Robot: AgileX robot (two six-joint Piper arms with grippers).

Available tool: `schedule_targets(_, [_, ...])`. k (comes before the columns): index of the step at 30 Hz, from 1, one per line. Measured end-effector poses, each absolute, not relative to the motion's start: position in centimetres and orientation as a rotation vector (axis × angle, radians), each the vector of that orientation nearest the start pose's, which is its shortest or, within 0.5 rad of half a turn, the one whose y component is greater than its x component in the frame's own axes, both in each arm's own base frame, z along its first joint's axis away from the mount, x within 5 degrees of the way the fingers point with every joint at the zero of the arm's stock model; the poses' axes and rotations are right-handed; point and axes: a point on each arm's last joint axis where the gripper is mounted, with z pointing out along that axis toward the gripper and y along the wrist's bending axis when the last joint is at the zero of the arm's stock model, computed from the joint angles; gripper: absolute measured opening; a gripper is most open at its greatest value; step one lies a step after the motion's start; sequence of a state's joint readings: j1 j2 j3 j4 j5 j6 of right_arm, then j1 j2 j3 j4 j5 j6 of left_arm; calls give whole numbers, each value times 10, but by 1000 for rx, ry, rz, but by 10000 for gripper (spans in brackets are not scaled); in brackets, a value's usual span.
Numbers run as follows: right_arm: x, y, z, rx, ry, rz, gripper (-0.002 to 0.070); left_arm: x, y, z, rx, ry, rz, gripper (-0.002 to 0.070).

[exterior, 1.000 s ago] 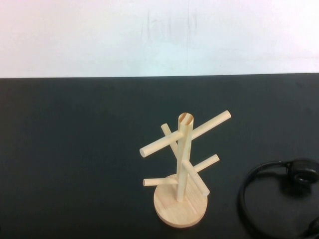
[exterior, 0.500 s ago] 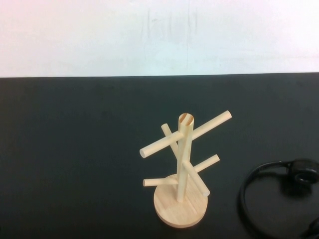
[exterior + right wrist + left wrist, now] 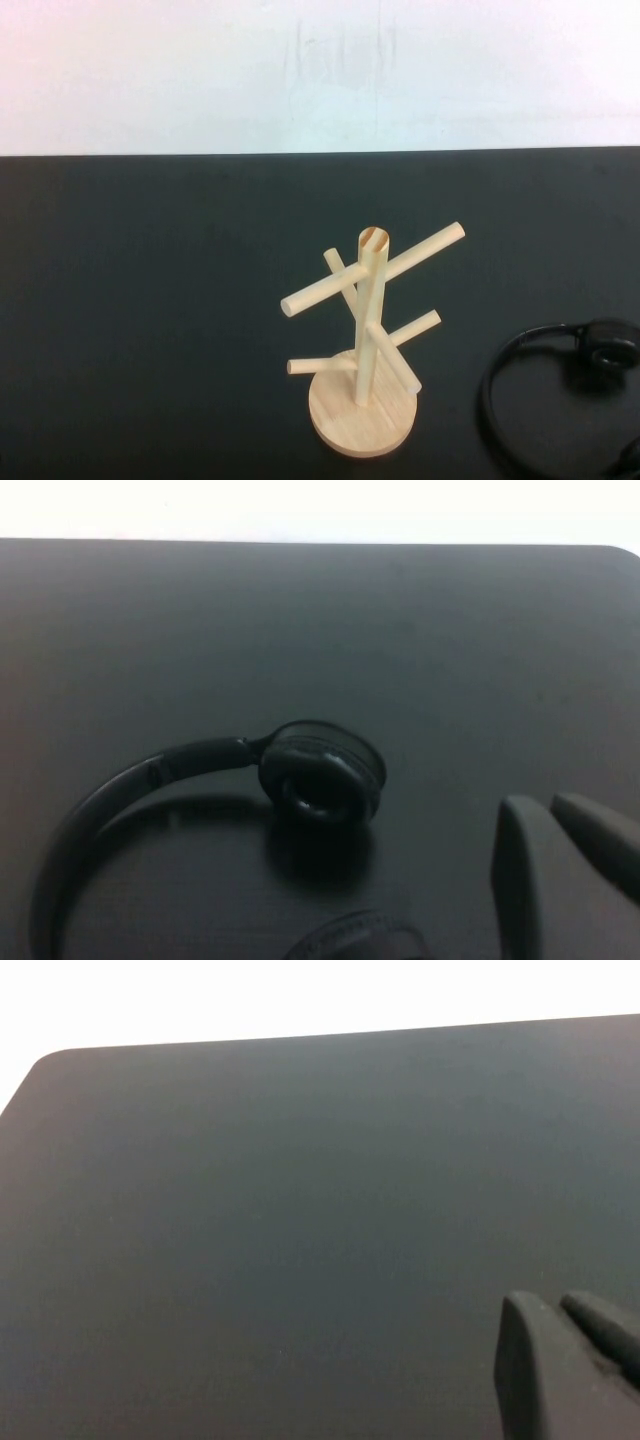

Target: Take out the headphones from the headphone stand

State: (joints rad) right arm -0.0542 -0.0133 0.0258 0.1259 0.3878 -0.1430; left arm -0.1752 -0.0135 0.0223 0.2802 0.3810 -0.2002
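The light wood headphone stand (image 3: 369, 300) is upright near the table's front centre, and nothing hangs on its pegs. The black headphones (image 3: 597, 352) lie flat on the dark table to the stand's right, partly cut off by the view's right and front edges. In the right wrist view they show with one round ear cup (image 3: 320, 772) and the curved headband (image 3: 110, 800). My right gripper (image 3: 545, 805) is shut and empty, hovering near the headphones and apart from them. My left gripper (image 3: 555, 1305) is shut and empty over bare table. Neither gripper shows in the high view.
The black table (image 3: 150, 300) ends at a white wall behind. The table's far edge and a rounded corner show in the left wrist view (image 3: 45, 1060).
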Motion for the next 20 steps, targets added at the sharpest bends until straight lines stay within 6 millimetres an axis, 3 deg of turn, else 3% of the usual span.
schedule_targets(20, [52,2,171,0,1880,1,-6,53,0,173,148,1852,16,2])
